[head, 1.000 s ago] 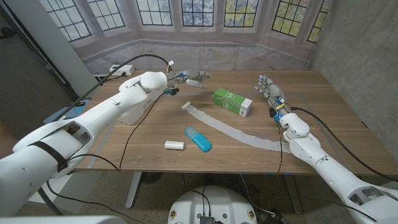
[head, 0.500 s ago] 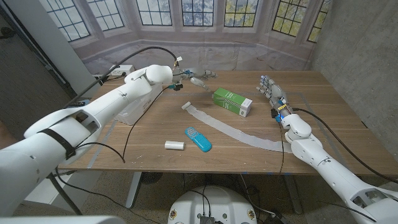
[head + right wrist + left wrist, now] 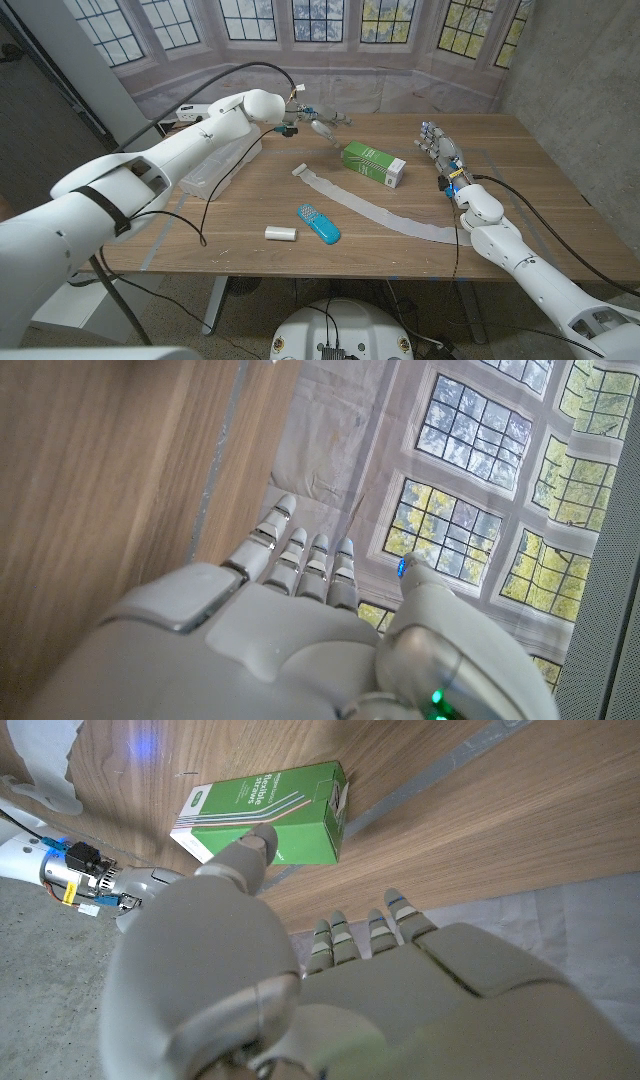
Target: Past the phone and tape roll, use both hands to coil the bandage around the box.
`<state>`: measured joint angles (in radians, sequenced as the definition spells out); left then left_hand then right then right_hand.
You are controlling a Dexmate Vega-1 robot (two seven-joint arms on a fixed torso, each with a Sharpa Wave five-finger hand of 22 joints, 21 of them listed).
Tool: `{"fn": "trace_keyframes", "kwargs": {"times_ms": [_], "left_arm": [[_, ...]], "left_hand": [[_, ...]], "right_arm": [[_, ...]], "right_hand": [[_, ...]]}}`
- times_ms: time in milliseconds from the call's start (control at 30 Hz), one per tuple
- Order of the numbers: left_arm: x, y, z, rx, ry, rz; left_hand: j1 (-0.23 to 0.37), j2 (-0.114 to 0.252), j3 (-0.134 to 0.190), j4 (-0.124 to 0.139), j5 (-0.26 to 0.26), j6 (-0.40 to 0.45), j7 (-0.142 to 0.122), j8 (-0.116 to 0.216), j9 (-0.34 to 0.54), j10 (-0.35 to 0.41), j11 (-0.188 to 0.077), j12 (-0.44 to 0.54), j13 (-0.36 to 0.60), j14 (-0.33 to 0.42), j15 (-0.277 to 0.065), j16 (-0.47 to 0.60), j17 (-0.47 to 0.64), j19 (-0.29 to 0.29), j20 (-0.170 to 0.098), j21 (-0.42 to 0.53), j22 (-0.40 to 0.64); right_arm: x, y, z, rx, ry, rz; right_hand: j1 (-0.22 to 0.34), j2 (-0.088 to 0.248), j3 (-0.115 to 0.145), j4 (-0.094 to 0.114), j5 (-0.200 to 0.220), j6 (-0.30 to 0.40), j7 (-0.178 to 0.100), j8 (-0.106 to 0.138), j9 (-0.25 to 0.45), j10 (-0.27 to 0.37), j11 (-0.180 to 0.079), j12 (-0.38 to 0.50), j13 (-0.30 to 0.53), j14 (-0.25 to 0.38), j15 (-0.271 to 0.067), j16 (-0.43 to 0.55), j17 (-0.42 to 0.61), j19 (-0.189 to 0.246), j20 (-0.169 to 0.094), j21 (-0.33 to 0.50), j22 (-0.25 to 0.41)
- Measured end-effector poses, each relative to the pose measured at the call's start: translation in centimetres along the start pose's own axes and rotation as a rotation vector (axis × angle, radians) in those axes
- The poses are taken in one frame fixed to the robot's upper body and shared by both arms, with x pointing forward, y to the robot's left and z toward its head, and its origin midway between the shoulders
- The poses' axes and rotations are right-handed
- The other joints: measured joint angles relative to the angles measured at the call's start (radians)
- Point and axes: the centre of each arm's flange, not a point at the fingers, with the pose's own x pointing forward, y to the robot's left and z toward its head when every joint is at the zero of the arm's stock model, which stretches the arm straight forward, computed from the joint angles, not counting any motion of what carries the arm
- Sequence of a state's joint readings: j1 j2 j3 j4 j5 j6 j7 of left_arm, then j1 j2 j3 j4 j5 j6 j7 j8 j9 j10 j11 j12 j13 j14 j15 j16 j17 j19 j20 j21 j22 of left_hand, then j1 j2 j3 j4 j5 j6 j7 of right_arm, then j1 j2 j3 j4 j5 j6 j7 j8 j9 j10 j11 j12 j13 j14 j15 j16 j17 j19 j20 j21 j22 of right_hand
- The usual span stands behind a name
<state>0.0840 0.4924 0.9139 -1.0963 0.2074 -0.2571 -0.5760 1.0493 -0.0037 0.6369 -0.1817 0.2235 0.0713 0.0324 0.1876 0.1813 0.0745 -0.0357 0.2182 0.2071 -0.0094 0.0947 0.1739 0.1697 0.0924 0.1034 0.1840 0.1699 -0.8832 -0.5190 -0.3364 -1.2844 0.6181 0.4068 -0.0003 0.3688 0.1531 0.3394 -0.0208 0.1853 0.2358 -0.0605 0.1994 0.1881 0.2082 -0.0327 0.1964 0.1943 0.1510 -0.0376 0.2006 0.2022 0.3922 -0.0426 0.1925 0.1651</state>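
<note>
Wooden table [image 3: 540, 200]: green box [image 3: 374, 163] lying at centre-back; white bandage [image 3: 375, 208] unrolled flat in front of it, running toward the right. Blue phone [image 3: 318, 224] and tape roll [image 3: 281, 233] nearer front. Left hand [image 3: 322, 125] above back edge, fingers released, empty. Right hand [image 3: 440, 152] beside box, fingers extended, empty.
</note>
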Motion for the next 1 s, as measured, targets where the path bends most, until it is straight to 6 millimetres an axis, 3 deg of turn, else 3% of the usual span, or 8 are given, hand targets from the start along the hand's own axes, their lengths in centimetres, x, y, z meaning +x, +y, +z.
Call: {"fn": "trace_keyframes", "kwargs": {"times_ms": [1000], "left_arm": [[2.3,1.7,1.7,0.17,0.032,-0.108]], "left_hand": [[0.022,-0.022,-0.022,0.003,-0.013,0.002,0.009,0.006,0.003,-0.007,0.007,0.0,0.009,0.009,-0.009,0.004,0.0,0.002,-0.005,0.006,0.0]], "right_arm": [[0.0,-0.1,-0.2,0.004,0.012,-0.014]], "right_hand": [[0.0,0.0,0.004,-0.004,0.0,0.0,0.0,0.0,0.0,-0.004,0.004,0.0,0.0,0.0,0.0,0.008,0.0,0.009,-0.002,0.0,0.0]]}}
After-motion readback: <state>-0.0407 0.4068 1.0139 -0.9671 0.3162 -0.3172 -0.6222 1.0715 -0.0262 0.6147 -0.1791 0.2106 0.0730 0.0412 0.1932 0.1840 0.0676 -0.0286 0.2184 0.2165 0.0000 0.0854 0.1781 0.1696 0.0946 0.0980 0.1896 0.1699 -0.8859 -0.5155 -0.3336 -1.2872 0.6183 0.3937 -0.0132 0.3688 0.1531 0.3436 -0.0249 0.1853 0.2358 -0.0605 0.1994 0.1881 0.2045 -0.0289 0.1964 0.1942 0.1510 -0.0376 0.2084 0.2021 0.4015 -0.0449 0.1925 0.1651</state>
